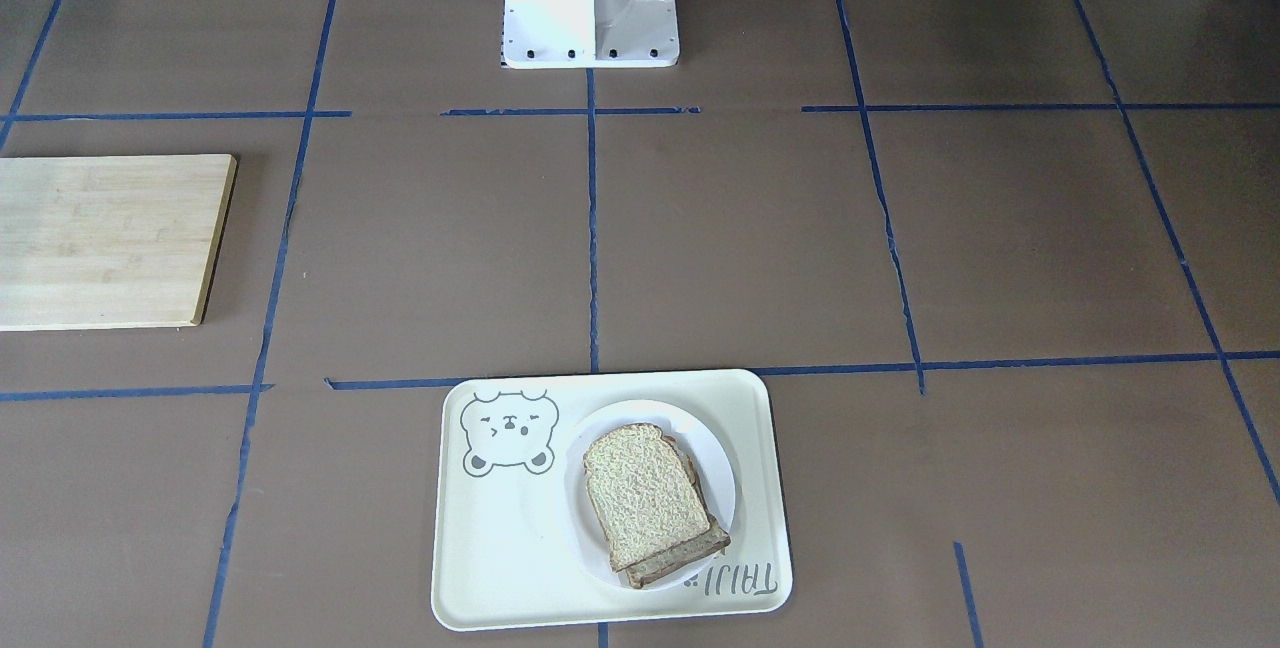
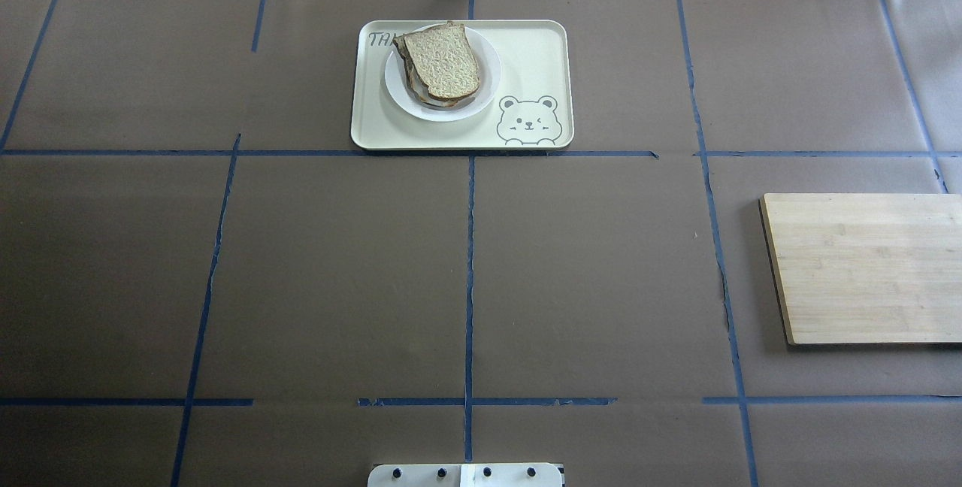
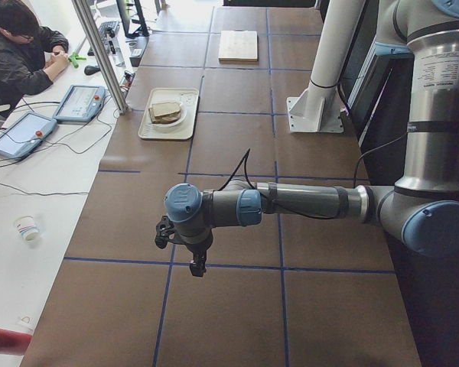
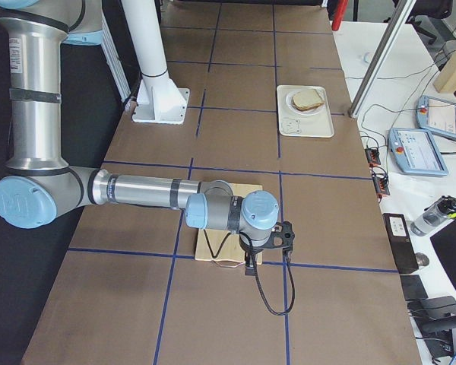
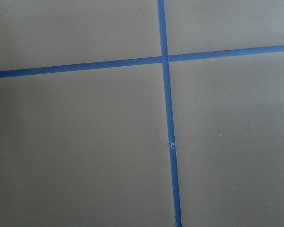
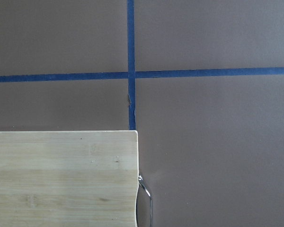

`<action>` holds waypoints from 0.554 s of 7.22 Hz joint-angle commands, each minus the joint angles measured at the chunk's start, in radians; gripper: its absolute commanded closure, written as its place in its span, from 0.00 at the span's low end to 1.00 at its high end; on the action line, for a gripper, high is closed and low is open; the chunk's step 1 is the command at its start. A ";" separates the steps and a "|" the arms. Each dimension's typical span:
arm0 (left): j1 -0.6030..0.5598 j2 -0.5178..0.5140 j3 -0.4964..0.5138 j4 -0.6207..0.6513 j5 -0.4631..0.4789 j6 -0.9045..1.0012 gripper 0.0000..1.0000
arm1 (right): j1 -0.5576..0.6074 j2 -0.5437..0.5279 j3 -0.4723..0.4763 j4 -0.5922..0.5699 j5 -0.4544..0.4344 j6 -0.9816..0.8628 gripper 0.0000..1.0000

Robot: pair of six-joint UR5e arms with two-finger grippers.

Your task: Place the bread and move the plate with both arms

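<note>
The bread (image 1: 645, 493) is a grainy, speckled slice that lies on top of a darker slice on the small white plate (image 1: 718, 483). The plate stands on the cream bear tray (image 1: 500, 548) at the table's far middle. Bread (image 2: 443, 60) and plate (image 2: 488, 70) also show in the overhead view. My left gripper (image 3: 197, 267) hangs over bare table at the left end, far from the tray. My right gripper (image 4: 249, 266) hangs over the cutting board's edge at the right end. Both show only in the side views, and both are wide open.
A bamboo cutting board (image 2: 864, 269) lies at the table's right side; its corner and a wire loop show in the right wrist view (image 6: 61, 179). The white pedestal (image 1: 590, 8) stands at the robot's edge. Blue tape lines cross the brown table. An operator (image 3: 15, 53) sits beyond the far edge.
</note>
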 commanded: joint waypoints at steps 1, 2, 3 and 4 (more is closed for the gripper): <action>0.000 0.002 0.003 -0.001 0.000 0.000 0.00 | 0.000 0.000 0.000 0.005 0.002 0.011 0.00; 0.002 0.003 0.007 -0.003 0.000 0.000 0.00 | 0.000 0.000 0.001 0.005 0.002 0.011 0.00; 0.002 0.006 0.010 -0.006 0.001 0.001 0.00 | 0.000 0.000 0.001 0.005 0.002 0.011 0.00; 0.002 0.006 0.024 -0.012 0.000 0.006 0.00 | 0.000 0.000 0.001 0.005 0.002 0.011 0.00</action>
